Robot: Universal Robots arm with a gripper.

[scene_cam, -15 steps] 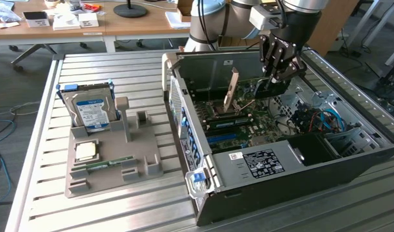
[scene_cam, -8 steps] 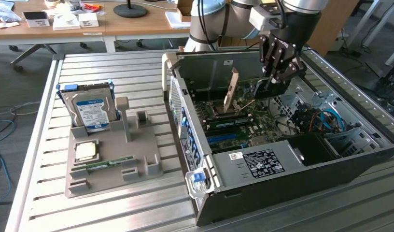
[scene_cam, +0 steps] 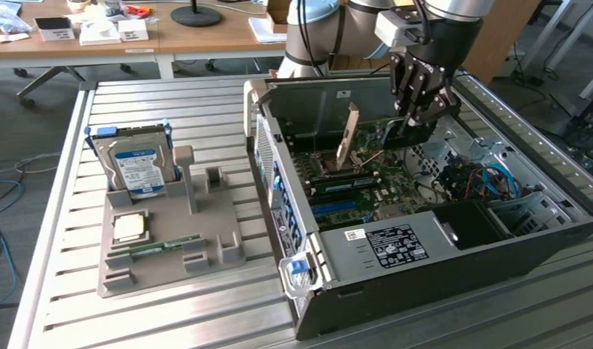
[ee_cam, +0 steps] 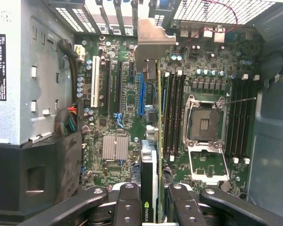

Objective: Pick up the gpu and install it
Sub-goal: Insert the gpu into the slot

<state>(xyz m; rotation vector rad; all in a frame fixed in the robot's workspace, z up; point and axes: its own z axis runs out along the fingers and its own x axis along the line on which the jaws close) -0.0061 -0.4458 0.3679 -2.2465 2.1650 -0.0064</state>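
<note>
Claw (scene_cam: pixel 415 122) was inside the open case (scene_cam: pixel 403 254), closed on the gpu (ee_cam: pixel 149 172), one finger on each flat face. The card was held on edge and upright over the motherboard (ee_cam: pixel 113 99). Seen from the wrist, the card ran edge-on from between the fingers towards the rear of the case. Its silver bracket (ee_cam: pixel 151 40) was not yet at the rear slot openings. The card's line lay just beside the blue slot (ee_cam: pixel 141 94), between that slot and the RAM sockets. In the exterior view the bracket stood tilted above the board. The card's lower edge was still well above the board. Judgement: pick-up done, since the card was off the desk (scene_cam: pixel 73 313) and in the grip. Insertion was in hand but not shown complete. The edge connector had not yet entered a slot. The claw had not let go. The hard drive (scene_cam: pixel 136 163) and RAM stick (scene_cam: pixel 166 247) sat in the grey fixture (scene_cam: pixel 214 218) on the desk, well apart from the case.
</note>
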